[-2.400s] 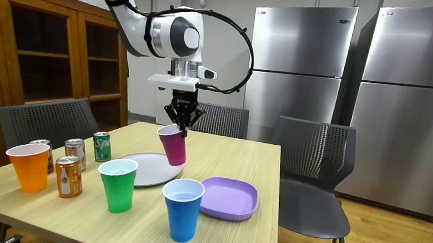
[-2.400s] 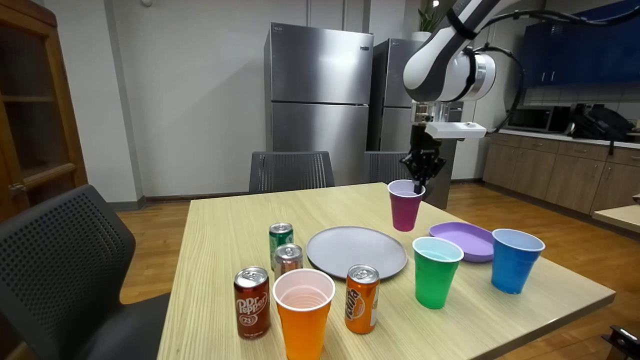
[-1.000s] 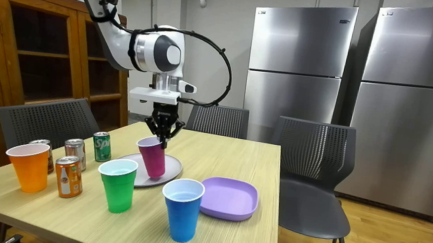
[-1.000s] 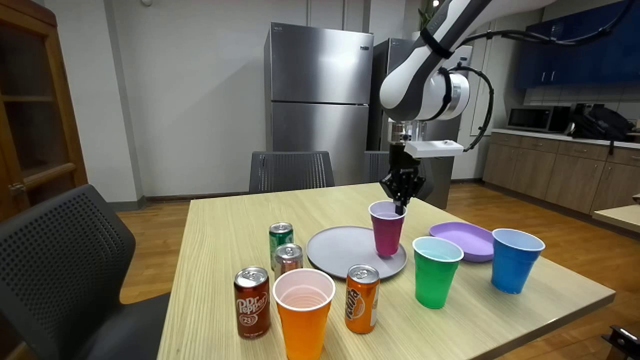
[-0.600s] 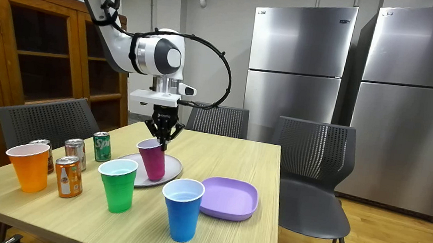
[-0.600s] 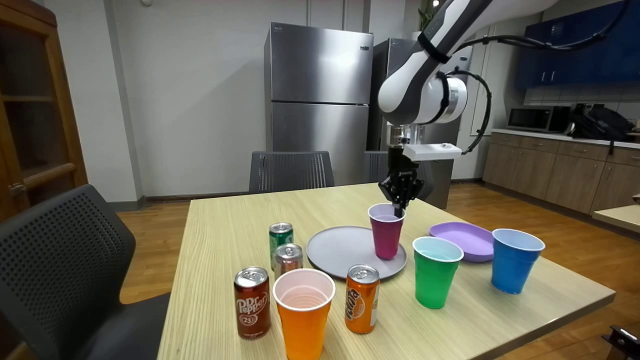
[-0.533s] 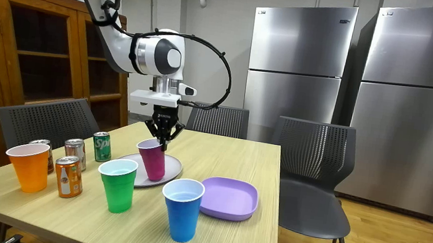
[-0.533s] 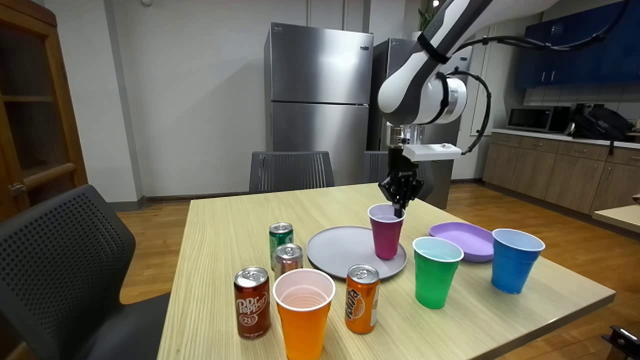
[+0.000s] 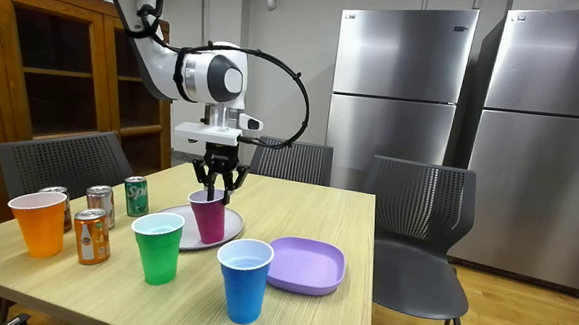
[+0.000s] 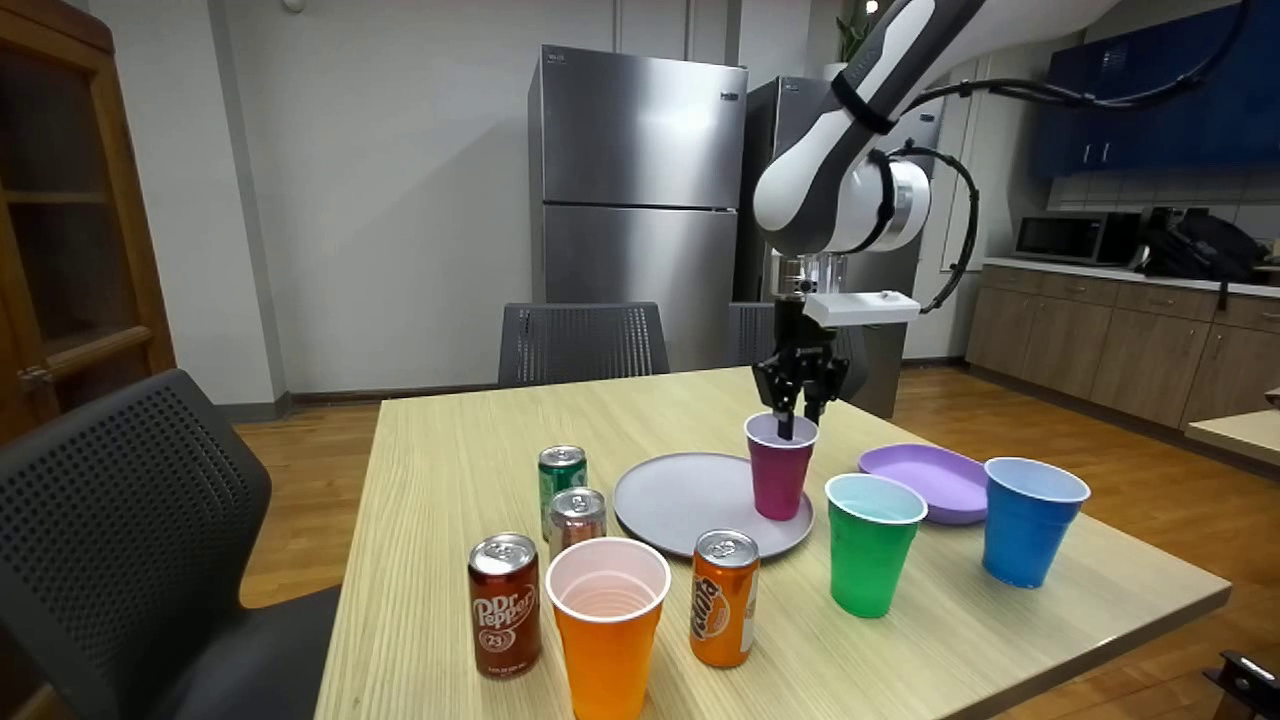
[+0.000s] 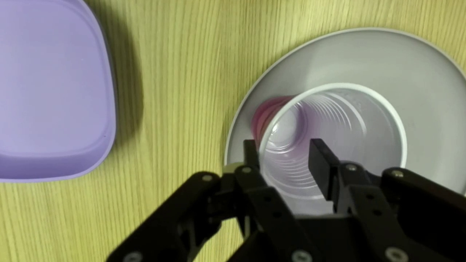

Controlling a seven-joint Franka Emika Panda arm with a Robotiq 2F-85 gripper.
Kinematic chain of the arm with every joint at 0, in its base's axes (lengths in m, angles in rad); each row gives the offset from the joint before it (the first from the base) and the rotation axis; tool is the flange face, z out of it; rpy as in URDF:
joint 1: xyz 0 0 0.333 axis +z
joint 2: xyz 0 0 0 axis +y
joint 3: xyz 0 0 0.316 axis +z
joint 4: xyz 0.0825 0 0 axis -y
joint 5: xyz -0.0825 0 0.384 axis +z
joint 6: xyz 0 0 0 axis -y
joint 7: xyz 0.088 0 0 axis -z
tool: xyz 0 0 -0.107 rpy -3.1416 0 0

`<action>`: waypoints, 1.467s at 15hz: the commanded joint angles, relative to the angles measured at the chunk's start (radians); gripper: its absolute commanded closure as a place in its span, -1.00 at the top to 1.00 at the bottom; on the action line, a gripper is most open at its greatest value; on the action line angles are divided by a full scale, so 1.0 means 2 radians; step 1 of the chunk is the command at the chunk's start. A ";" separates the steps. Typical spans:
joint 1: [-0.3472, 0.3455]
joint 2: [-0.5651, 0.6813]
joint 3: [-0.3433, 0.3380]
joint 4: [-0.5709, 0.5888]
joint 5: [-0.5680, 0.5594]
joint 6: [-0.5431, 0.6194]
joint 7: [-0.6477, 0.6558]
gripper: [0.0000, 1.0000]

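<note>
Exterior views, tool (image 9: 218,198) spread astride rim of magenta cup (image 9: 208,223), Dr Pepper can (image 10: 505,612), Fanta can (image 10: 724,602), "Spri" can (image 9: 136,197)

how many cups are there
4: the magenta cup on the gray plate, at the open gripper; the green cup near that plate; the blue cup near the purple plate; the orange cup beside the Fanta can.
</note>
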 commanded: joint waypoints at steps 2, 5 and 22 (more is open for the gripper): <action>-0.004 -0.002 0.005 0.013 0.009 -0.021 -0.002 0.62; -0.005 -0.007 0.005 0.011 0.010 -0.021 -0.004 1.00; -0.024 -0.117 0.000 -0.087 0.025 -0.006 -0.033 1.00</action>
